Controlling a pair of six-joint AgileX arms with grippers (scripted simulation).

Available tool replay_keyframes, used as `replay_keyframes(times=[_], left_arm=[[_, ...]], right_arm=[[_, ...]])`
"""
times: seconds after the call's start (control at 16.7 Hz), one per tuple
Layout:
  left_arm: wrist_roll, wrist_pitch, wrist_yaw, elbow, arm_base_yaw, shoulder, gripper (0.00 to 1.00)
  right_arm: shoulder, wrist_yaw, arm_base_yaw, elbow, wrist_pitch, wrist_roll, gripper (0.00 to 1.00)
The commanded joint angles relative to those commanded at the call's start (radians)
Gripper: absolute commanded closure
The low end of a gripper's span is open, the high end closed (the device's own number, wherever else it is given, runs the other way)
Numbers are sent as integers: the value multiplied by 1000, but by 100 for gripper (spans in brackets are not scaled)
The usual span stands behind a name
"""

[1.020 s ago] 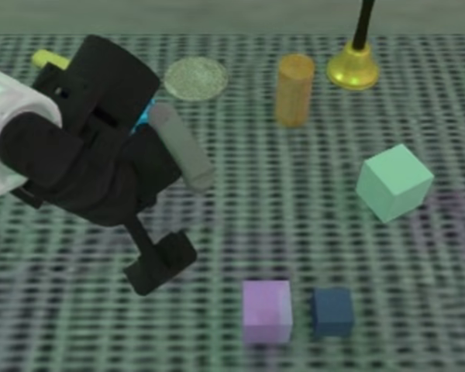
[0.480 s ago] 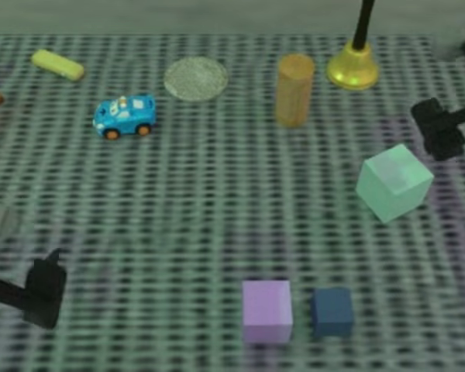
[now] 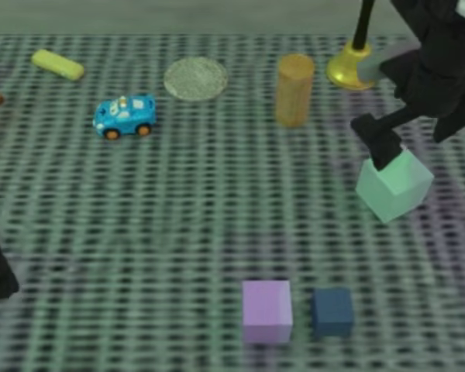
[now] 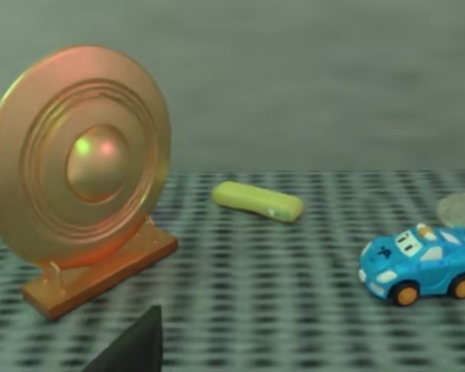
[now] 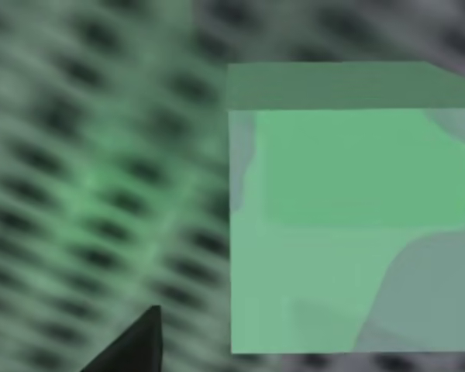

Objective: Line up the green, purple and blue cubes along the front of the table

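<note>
At the frame's right, the right gripper [image 3: 407, 143] hovers over the green cube [image 3: 395, 186], jaws apart to straddle it, while purple cube [image 3: 266, 311] and blue cube [image 3: 332, 311] wait bottom centre.

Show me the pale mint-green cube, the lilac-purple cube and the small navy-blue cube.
Pale mint-green cube [image 3: 399, 190]: top view, its top face.
Lilac-purple cube [image 3: 266, 308]: top view, its top face.
Small navy-blue cube [image 3: 332, 310]: top view, its top face.

The lilac-purple matte cube [image 3: 266, 311] sits just left of the small navy-blue cube [image 3: 332, 311] at the table's front, the large mint-green cube [image 3: 395, 189] behind them to the right.
</note>
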Motion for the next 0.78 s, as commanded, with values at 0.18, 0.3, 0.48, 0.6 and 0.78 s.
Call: replay_keyframes(times=[0.18,0.3,0.48,0.6,0.78], left_arm=[[-15,39,0,-20,19,-44,0],[-15,39,0,-20,19,-44,0],[-15,39,0,-20,19,-44,0],[-15,39,0,-20,19,-44,0],[-15,39,0,-20,19,-44,0]], right_arm=[[42,-1,6,40,-22,-4,0],[42,-1,6,40,-22,-4,0],[40,-1,1,34,-17,-4,0],[51,-1,4,4,19,-6,0],[86,0,5,-75,141,-4,0]])
